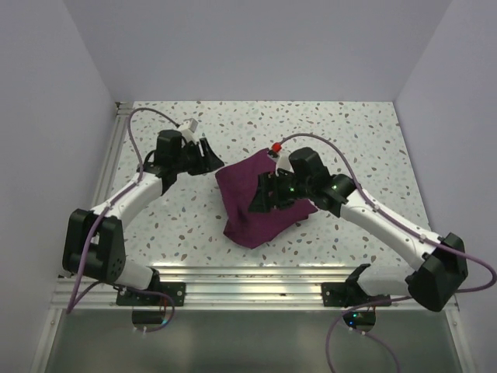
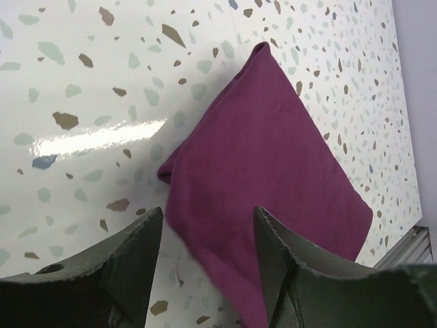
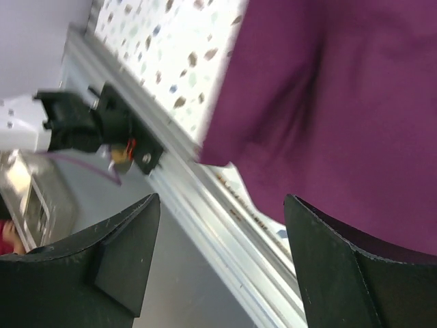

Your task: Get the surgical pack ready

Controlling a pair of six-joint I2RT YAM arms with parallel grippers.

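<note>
Pack [image 1: 245, 221] sits in the middle of the tabletop [image 1: 349, 140], and it's not yet folded: a loose, partly spread plum cloth, not a compact bundle. So the folding doesn't look done. What may be left is spreading the cloth flat and folding it. The top layer shows a soft crease in the right wrist view, the edges aren't crisp, and the cloth lies skewed to the tabletop's edges.

It's close to square, only a little longer than wide. In the top view its long axis seems to run from about 11 o'clock to 5 o'clock, with one corner aimed at 6 o'clock, toward the arm bases.

Left gripper [image 1: 211, 159] hovers at the pack's 10 o'clock corner, fingers apart, holding nothing; its wrist view shows the cloth's edge lying between and beyond the fingers. Right gripper [image 1: 260, 196] hangs over the pack's middle, fingers spread wide and empty. Neither arm has hold of the cloth, so more spreading and straightening looks like the likely next step.
</note>
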